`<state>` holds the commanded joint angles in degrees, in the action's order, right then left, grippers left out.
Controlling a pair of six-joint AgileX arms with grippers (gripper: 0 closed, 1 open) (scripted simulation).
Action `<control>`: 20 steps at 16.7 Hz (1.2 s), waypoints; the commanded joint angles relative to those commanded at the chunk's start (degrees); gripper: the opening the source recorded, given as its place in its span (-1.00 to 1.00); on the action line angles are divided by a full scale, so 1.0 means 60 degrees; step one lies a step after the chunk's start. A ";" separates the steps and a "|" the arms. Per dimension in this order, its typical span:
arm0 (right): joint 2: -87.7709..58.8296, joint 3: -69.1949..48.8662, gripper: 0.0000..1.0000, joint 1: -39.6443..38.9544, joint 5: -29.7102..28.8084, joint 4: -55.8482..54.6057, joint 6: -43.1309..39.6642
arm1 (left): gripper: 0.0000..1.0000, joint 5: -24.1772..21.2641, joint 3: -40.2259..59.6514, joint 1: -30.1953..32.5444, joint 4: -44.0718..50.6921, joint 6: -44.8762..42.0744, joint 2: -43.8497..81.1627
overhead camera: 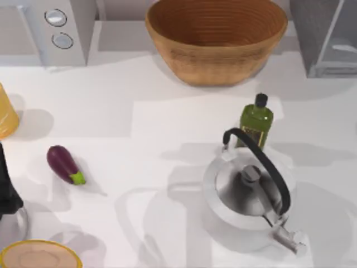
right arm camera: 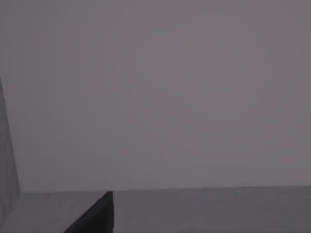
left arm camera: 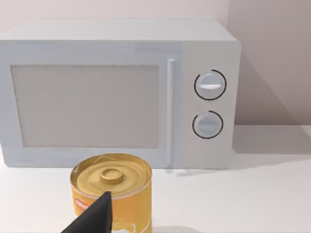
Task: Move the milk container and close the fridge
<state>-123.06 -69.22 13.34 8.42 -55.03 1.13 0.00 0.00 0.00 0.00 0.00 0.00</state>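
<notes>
- White table top point(overhead camera: 139, 128) fills the top view, with a pale wall behind the appliances at its upper edge.
- Left gripper point(left arm camera: 95, 218) hovers low at the bottom of the left wrist view, just in front of a yellow can point(left arm camera: 114, 187). I cannot tell if it is open or closed. It holds nothing that I can see.
- Behind the can stands a light-grey microwave point(left arm camera: 97, 97) with two round dials.
- Right gripper point(right arm camera: 97, 216) appears at the bottom of the right wrist view, before a plain grey wall and a grey floor. Its state I also cannot tell.
- Fridge point(overhead camera: 321, 33) sits in the upper right corner of the top view. Its pale door panel seems to be swung outward, so I judge that it is not yet closed.
- Where the milk container stands, I cannot tell from these views.
- Green bottle point(overhead camera: 255, 120) and kettle point(overhead camera: 245, 195) stand close together right of centre, below the fridge. A large basket point(overhead camera: 217, 56) is at the upper centre.
- Risk: if the left arm advances, it may tip the can, which is very near.
- Risk: a right arm sweeping low toward the door may strike the bottle or the kettle handle. If the door is pushed before the carton is clear, it may jam.
</notes>
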 joint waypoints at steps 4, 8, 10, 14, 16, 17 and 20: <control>0.2973 0.1157 1.00 0.0261 -0.0593 0.1199 0.0154 | 1.00 0.0000 0.0000 0.0000 0.0000 0.0000 0.0000; 0.7342 0.3075 1.00 0.0225 -0.1101 0.2836 0.0236 | 1.00 0.0000 0.0000 0.0000 0.0000 0.0000 0.0000; 0.9752 0.4234 1.00 0.0055 -0.1278 0.3782 0.0234 | 1.00 0.0000 0.0000 0.0000 0.0000 0.0000 0.0000; 1.4305 0.6768 1.00 -0.0560 -0.1466 0.5765 0.0152 | 1.00 0.0000 0.0000 0.0000 0.0000 0.0000 0.0000; 1.6253 0.8031 1.00 -0.0944 -0.1496 0.6713 0.0091 | 1.00 0.0000 0.0000 0.0000 0.0000 0.0000 0.0000; 1.7109 0.8634 1.00 -0.1143 -0.1499 0.7156 0.0056 | 1.00 0.0000 0.0000 0.0000 0.0000 0.0000 0.0000; 1.9112 1.0231 1.00 -0.1707 -0.1474 0.8291 -0.0058 | 1.00 0.0000 0.0000 0.0000 0.0000 0.0000 0.0000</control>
<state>-8.38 -7.83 3.09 -0.43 -5.28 0.78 0.00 0.00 0.00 0.00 0.00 0.00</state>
